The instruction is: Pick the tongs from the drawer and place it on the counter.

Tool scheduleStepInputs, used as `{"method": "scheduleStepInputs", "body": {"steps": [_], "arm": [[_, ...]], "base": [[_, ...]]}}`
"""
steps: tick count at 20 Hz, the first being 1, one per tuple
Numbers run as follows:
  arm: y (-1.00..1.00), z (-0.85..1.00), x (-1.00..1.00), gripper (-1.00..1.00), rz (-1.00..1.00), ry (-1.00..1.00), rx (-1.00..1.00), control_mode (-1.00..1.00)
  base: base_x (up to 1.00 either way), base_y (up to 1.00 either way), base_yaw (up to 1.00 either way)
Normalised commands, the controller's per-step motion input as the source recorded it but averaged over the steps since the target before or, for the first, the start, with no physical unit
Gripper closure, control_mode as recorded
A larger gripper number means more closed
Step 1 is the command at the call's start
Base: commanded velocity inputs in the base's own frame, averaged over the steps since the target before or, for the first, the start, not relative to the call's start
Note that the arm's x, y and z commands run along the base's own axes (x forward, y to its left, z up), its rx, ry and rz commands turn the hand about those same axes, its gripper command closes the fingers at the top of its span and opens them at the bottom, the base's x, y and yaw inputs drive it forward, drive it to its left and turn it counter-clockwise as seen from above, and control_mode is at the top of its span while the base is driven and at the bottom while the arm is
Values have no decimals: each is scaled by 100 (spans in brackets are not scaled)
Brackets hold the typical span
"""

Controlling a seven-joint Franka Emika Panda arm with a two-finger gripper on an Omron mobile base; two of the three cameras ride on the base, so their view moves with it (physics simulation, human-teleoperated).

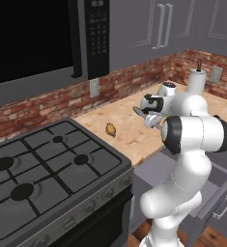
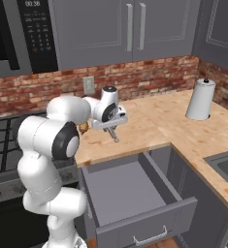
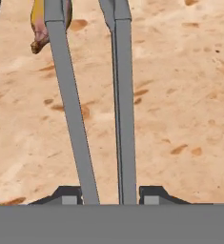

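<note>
Gripper (image 2: pixel 114 130) holds the tongs (image 3: pixel 92 105) tight over the counter (image 2: pixel 173 121), back from its front edge, and if it lets go up high, they could bounce into the open drawer (image 2: pixel 135 193).

Pretty clearly a home kitchen; there's a black gas stove (image 1: pixel 42 164) with burner grates and knobs along its front, a microwave (image 1: pixel 42 38) mounted above it, grey wall cabinets (image 2: pixel 130 29) over a red brick backsplash (image 2: pixel 149 72); wood-grain worktop (image 2: pixel 169 121) wraps round the corner, with a paper towel roll (image 2: pixel 201 99) standing on it, a sink (image 2: pixel 227 167) at the edge and an open grey drawer (image 2: pixel 135 203) below.
</note>
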Motion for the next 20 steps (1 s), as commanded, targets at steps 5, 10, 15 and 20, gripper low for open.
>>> {"method": "scheduleStepInputs", "body": {"steps": [5, 10, 15, 20], "arm": [[0, -60, 62, 100, 0, 8, 0, -100], [1, -83, 57, 100, 0, 11, 0, -100], [0, -57, 36, -100, 0, 2, 0, -100], [0, -7, 16, -100, -1, -1, 0, -100]], "base": [[0, 0, 0], [0, 0, 0], [0, 0, 0], [0, 0, 0]]}}
